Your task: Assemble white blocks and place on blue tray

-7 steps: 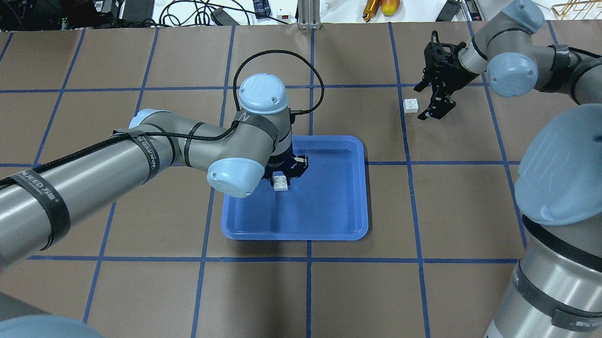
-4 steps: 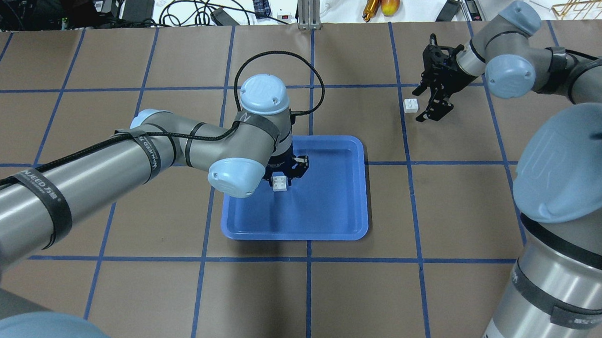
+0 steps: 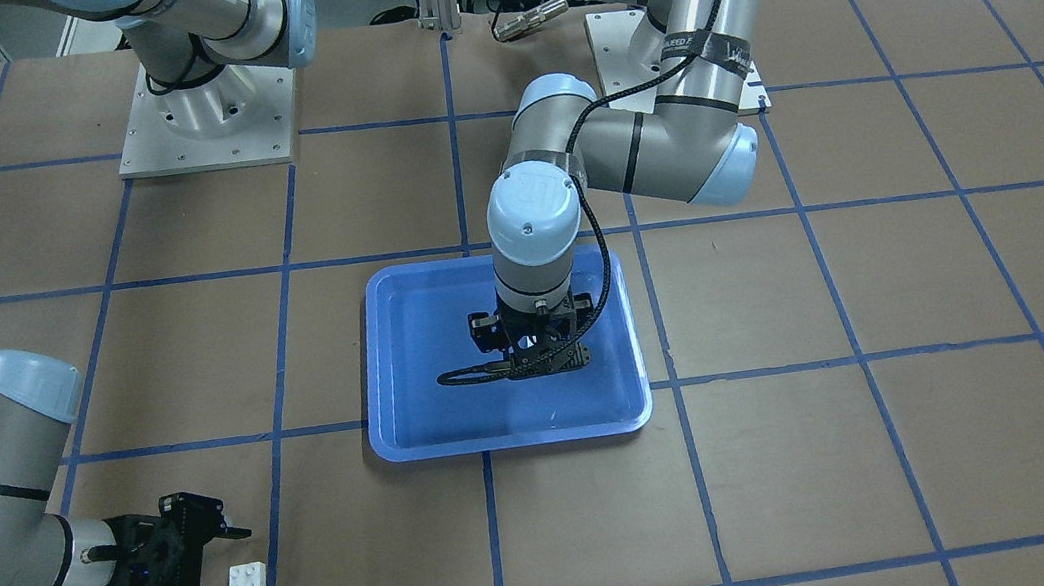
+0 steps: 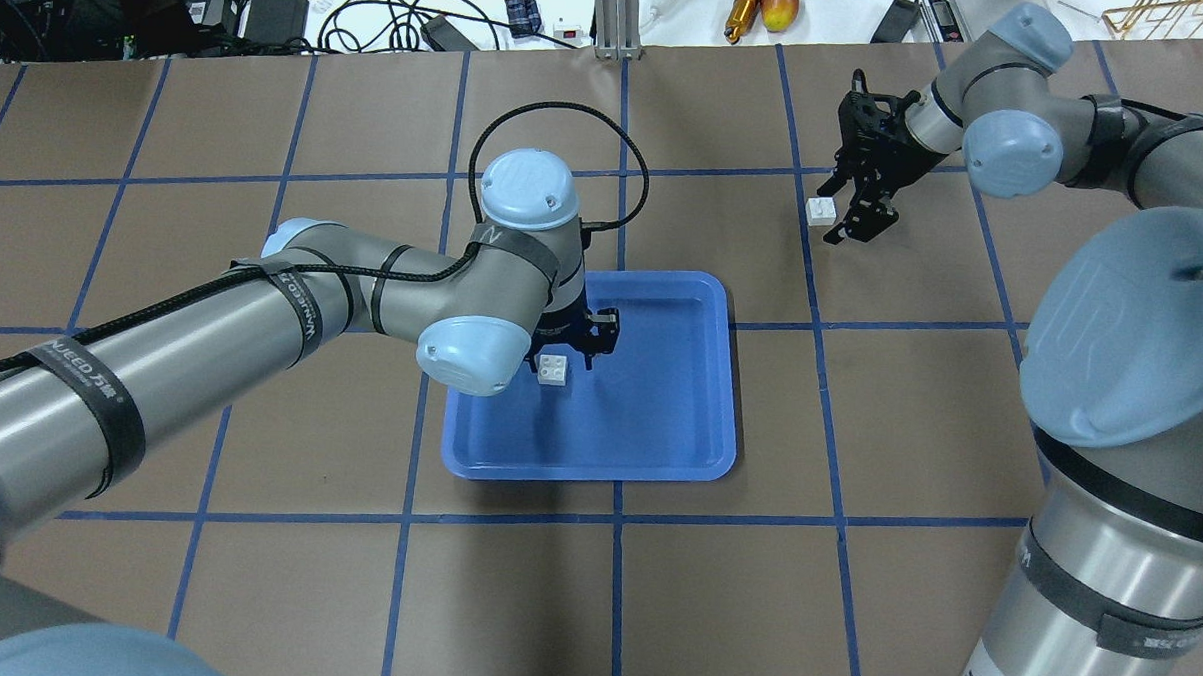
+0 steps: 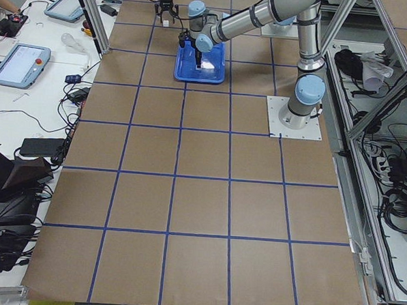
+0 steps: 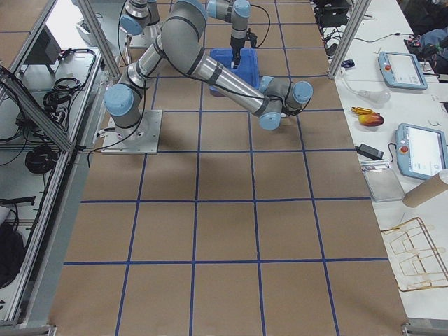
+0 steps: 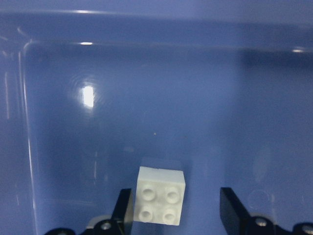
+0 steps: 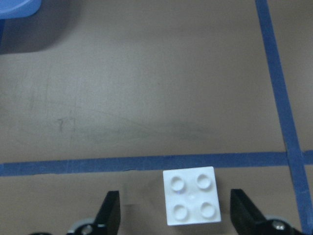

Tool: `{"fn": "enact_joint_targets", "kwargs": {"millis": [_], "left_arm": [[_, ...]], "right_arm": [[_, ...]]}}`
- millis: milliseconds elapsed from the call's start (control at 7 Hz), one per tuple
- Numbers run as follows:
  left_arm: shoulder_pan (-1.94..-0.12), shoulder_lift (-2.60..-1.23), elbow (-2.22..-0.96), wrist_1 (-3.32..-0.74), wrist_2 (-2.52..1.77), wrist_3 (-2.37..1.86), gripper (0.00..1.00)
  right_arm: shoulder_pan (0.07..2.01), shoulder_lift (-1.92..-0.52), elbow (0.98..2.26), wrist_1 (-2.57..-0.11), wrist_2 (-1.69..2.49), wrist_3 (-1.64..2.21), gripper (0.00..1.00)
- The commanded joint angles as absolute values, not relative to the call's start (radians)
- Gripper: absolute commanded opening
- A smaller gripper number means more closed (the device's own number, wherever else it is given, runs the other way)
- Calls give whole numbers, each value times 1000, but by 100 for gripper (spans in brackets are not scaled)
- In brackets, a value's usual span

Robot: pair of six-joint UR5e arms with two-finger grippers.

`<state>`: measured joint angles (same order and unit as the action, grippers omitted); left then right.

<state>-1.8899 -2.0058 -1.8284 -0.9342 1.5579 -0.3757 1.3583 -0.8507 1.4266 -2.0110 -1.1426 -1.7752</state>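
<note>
A brown tabletop gridded with blue tape lines, flanked by white benches strewn with cables.

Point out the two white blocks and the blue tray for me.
white block in the tray [image 4: 553, 369], overhead exterior view, on its studded top face.
white block on the table [image 4: 820, 211], overhead exterior view, on its top face.
blue tray [image 4: 659, 420], overhead exterior view, on its bare floor.

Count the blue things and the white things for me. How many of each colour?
Blue tray: 1
White blocks: 2, one inside the tray and one outside it
Total: 3
</note>
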Motion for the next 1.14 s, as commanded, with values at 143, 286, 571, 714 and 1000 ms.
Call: {"fn": "enact_joint_targets", "kwargs": {"millis": [143, 286, 571, 714, 1000], "left_arm": [[-1803, -1959, -1822, -959, 1562, -203, 60], [-1768, -1948, -1839, -966, 1563, -136, 43], [-1743, -1939, -1911, -953, 1557, -72, 0], [-1752, -1944, -1907, -950, 1549, -89, 0], [-1761, -1954, -1901, -946, 1448, -133, 0]], "right_arm": [[1358, -851, 1427, -2011, -1143, -1775, 80], [1358, -853, 1428, -2010, -1143, -1775, 69], [1358, -853, 1428, -2008, -1143, -1775, 41], [1358, -859, 1427, -1976, -1153, -1775, 16], [1361, -876, 1427, -1964, -1155, -1775, 0]]}}
